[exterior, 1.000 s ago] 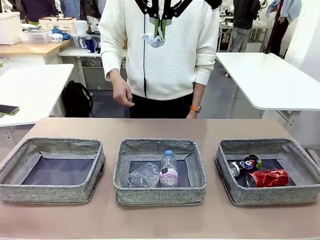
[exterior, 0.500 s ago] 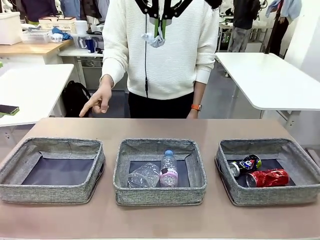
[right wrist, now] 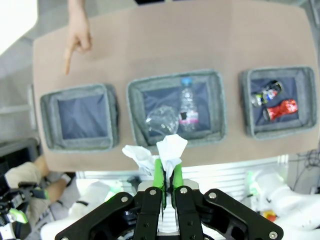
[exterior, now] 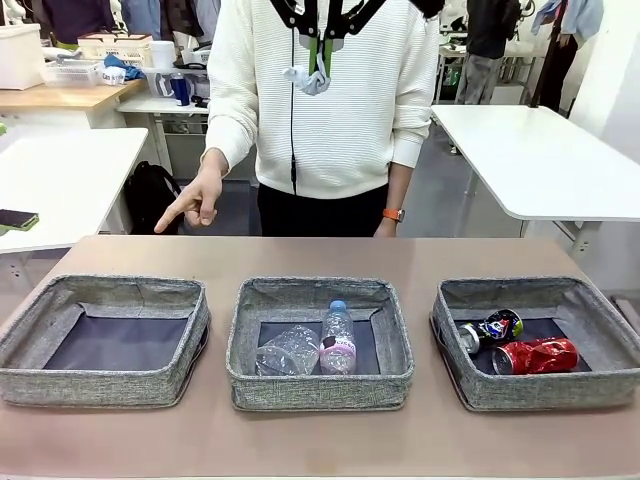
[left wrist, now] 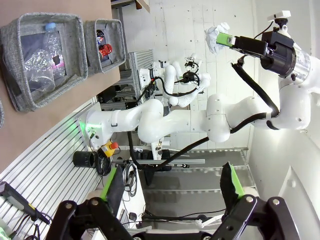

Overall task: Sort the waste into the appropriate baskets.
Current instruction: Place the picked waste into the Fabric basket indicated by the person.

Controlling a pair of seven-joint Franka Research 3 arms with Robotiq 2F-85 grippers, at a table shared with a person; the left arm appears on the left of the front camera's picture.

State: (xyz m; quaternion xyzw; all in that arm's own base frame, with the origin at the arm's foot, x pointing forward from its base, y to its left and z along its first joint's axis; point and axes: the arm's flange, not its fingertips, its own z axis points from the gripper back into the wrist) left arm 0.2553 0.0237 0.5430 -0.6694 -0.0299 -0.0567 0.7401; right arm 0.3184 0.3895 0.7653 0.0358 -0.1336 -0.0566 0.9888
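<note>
High above the table, my right gripper (exterior: 320,60) is shut on the small white paper wad (exterior: 305,78), in front of the person's chest. From its wrist, the wad (right wrist: 162,149) hangs over three grey baskets. The left basket (exterior: 100,385) has nothing in it. The middle basket (exterior: 320,390) holds a clear bottle with a pink label (exterior: 338,342) and a crushed clear bottle (exterior: 288,350). A red can (exterior: 535,355) and a dark blue can (exterior: 492,328) lie in the right basket (exterior: 550,392). My left gripper (left wrist: 170,185) is open, away from the table.
The person stands at the far side, and a hand (exterior: 192,203) points a finger down toward the left basket. Bare brown table (exterior: 320,255) runs between the baskets and the person. White tables stand behind on both sides.
The person's hand has swung from in front of the waist towards the left basket and now points downward. My right gripper and the wad have stayed still.
</note>
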